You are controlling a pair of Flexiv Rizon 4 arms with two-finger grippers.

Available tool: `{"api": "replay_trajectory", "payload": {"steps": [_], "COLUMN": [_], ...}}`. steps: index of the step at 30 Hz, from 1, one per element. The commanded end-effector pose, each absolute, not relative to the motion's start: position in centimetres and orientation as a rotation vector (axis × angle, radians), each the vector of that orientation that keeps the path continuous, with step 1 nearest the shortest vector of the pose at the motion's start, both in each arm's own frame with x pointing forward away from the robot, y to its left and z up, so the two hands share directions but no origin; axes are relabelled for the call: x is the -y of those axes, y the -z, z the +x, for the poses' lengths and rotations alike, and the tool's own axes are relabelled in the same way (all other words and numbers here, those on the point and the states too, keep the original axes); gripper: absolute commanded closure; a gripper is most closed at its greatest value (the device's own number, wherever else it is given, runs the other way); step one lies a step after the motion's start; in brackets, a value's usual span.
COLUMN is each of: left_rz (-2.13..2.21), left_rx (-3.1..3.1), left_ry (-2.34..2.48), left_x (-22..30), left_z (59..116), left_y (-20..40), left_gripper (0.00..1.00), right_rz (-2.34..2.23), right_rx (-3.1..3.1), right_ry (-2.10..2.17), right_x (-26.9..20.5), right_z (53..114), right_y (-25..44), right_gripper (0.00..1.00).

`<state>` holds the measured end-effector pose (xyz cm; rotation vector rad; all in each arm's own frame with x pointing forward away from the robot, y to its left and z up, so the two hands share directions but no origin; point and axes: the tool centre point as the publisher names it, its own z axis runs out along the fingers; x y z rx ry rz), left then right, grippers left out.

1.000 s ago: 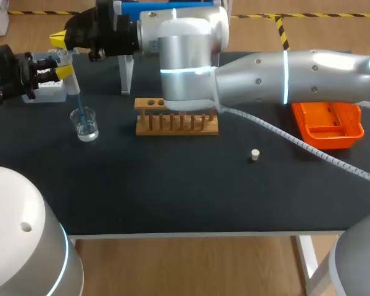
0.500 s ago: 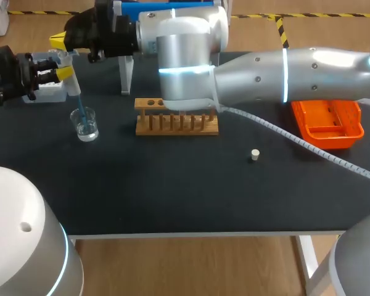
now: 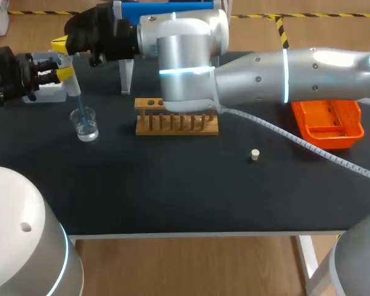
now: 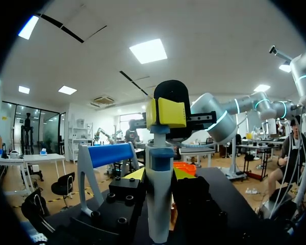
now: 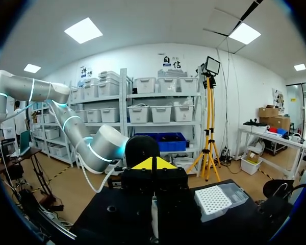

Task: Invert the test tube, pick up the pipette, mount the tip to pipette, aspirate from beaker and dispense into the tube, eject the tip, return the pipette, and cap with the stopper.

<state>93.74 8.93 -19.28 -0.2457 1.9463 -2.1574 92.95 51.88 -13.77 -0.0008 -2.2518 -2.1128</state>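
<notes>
the pipette [image 3: 71, 77] stood upright, clenched between the left jaws. its blue tip [image 3: 80, 110] reached down below them into the beaker [image 3: 86, 125]. the right jaws, pinched together on nothing, sat at the pipette's top, just above the left jaws.

judging from this, the pipette was picked up, its tip was mounted, and drawing liquid from the beaker was the step in hand. dispensing, ejecting the tip, returning the pipette and capping all looked yet to do. the stopper [image 3: 254, 155] lay loose on the table [image 3: 172, 191], well apart from both jaws, past the wooden rack [image 3: 176, 123]. no test tube could be made out.

only the head view showed the beaker, blue tip and stopper. both the head view and the left wrist view showed the right jaws' yellow pads [image 4: 171, 113] over the pipette's plunger end. the right wrist view showed a tip box [image 5: 214, 200] beside its jaws.
</notes>
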Motion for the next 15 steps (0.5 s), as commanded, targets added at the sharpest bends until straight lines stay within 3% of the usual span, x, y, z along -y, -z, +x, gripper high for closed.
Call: {"api": "replay_trajectory", "payload": {"steps": [1,15], "left_rz": [-0.242,-0.242], "left_rx": [-1.945,-1.945], "left_ry": [2.159,2.159], "left_x": [-9.0,-9.0], "left_z": [93.9,93.9], "left_y": [18.9,18.9], "left_gripper": [1.00,1.00], "right_rz": [-0.005,-0.027], "right_rx": [2.254,2.261], "right_ry": [2.112,2.088], "right_x": [-51.9,-51.7], "right_z": [92.6,92.5], "right_y": [14.6,15.8], "right_gripper": [1.00,1.00]}}
